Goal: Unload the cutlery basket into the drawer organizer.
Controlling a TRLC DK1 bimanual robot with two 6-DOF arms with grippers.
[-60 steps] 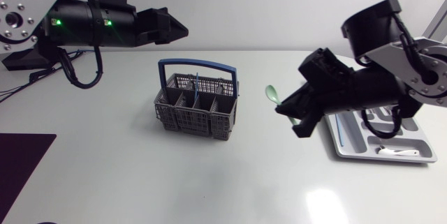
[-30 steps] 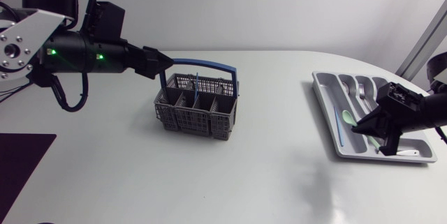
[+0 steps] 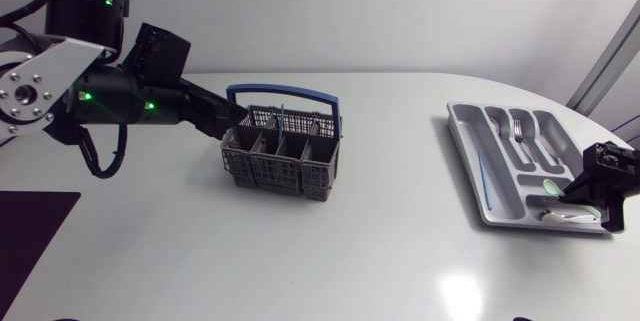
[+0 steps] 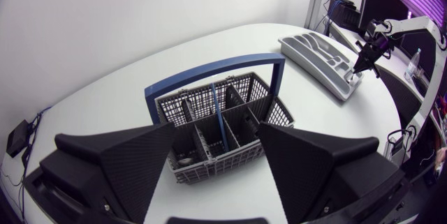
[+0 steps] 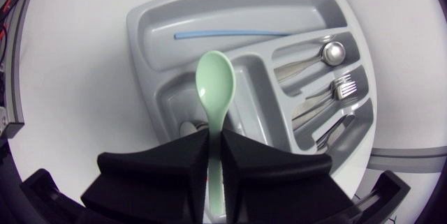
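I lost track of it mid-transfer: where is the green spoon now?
The green spoon is at the right of the table, pinched in the right gripper and held over the drawer organizer, its bowl pointing toward the blue straw.

Right arm [image 3: 608, 175] — swung away from beside the cutlery basket [image 3: 281, 151] to the near right corner of the drawer organizer [image 3: 466, 139]. The green spoon [image 3: 553, 188] clamped in its jaws now hangs over the organizer's near end.

Left arm [image 3: 130, 96] — lowered a little from above; its spread jaws now face the basket's left end.
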